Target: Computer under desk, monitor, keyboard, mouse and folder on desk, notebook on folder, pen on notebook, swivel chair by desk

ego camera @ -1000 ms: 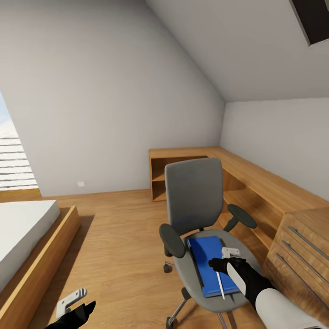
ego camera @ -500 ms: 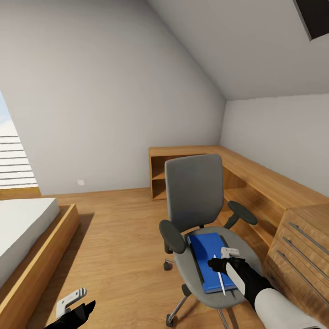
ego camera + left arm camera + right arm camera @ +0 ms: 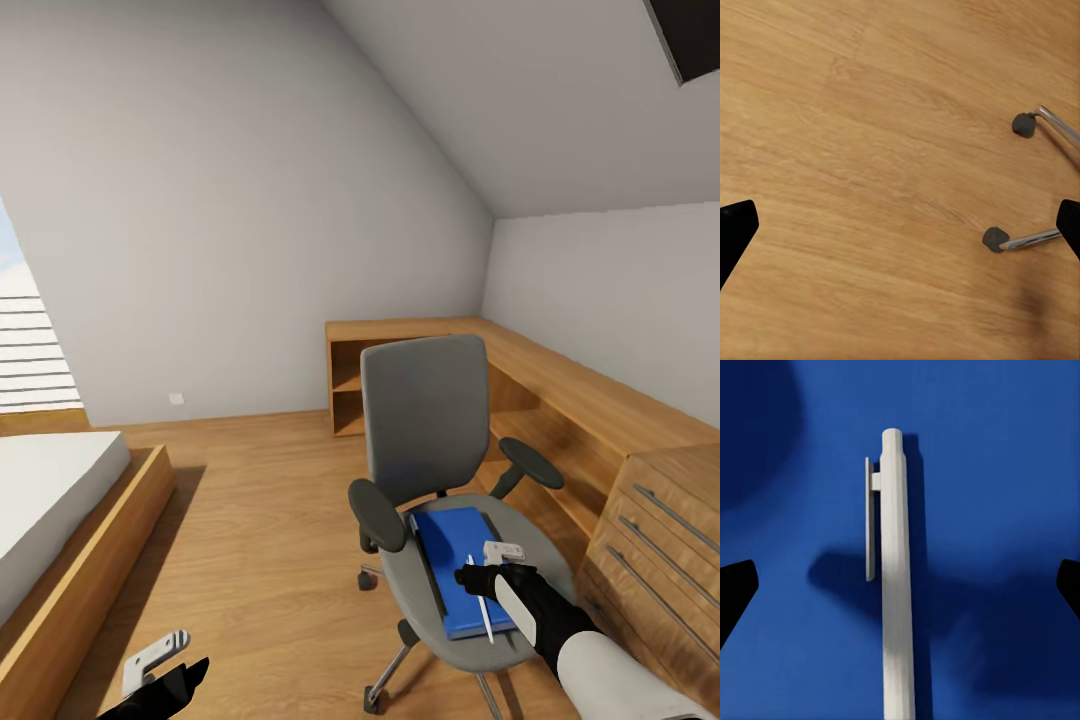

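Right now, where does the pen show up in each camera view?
Head view: the pen lies on the folder, just in front of the right end effector.
Left wrist view: floor and chair castors.
Right wrist view: the pen runs down the centre.
Shared landmark: the blue folder beneath it.

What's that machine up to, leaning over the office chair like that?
It is tidying a bedroom workspace. Its right gripper hangs open just above a pale pen that lies on a blue folder on the swivel chair seat; the fingers have not closed on the pen. The left gripper is open too, low over the wooden floor beside the chair's castors.
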You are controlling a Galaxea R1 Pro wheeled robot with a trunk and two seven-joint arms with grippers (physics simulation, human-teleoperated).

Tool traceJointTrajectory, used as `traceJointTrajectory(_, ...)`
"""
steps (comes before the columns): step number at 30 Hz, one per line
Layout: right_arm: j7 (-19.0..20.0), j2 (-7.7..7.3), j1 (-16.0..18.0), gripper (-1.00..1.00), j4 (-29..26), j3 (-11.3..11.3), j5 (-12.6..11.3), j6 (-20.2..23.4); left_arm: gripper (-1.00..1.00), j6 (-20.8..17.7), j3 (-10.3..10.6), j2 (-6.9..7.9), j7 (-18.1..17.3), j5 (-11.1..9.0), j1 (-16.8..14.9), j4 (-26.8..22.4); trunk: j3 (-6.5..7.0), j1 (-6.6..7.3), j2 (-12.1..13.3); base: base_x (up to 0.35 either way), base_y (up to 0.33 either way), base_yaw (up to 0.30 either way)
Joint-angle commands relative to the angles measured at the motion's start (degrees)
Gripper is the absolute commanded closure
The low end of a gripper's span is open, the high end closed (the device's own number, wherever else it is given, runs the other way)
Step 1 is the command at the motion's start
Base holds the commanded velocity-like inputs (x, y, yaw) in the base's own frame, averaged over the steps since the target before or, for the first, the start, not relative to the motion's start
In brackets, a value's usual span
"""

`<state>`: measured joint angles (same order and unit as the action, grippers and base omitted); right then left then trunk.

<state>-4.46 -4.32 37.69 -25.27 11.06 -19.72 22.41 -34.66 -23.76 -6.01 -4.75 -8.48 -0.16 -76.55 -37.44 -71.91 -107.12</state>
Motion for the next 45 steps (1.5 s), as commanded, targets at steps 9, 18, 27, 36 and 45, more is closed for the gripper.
traceJointTrajectory(9,-0.47,-0.07,0.02,-1.0,-0.13,0.45,-0.58,0.26,-1.0,-0.33,-0.15,-0.05,-0.17,-0.29,-0.02,-0.09,-0.05,0.0,-0.03,0.0,0.0,0.0)
traceJointTrajectory(18,-0.47,-0.07,0.02,-1.0,-0.13,0.45,-0.58,0.27,-1.0,-0.33,-0.15,-0.05,-0.17,-0.29,-0.02,-0.09,-0.23,-0.22,-0.43,0.0,0.0,0.0)
traceJointTrajectory(27,-0.49,-0.15,0.02,-1.0,-0.13,0.45,-0.58,0.33,-1.0,-0.35,-0.15,-0.05,-0.17,-0.3,-0.02,-0.12,-0.77,-0.88,-1.63,0.0,0.0,0.0)
traceJointTrajectory(36,-0.49,-0.16,0.02,1.0,-0.13,0.37,-0.58,0.34,-1.0,-0.34,-0.15,-0.05,-0.17,-0.3,-0.02,-0.09,-0.77,-0.88,-1.63,0.0,0.0,0.0)
traceJointTrajectory(45,-0.51,-0.16,0.02,1.0,-0.13,0.37,-0.58,0.35,-1.0,-0.32,-0.15,-0.05,-0.17,-0.23,-0.02,-0.11,-0.77,-0.88,-1.63,0.0,0.0,0.0)
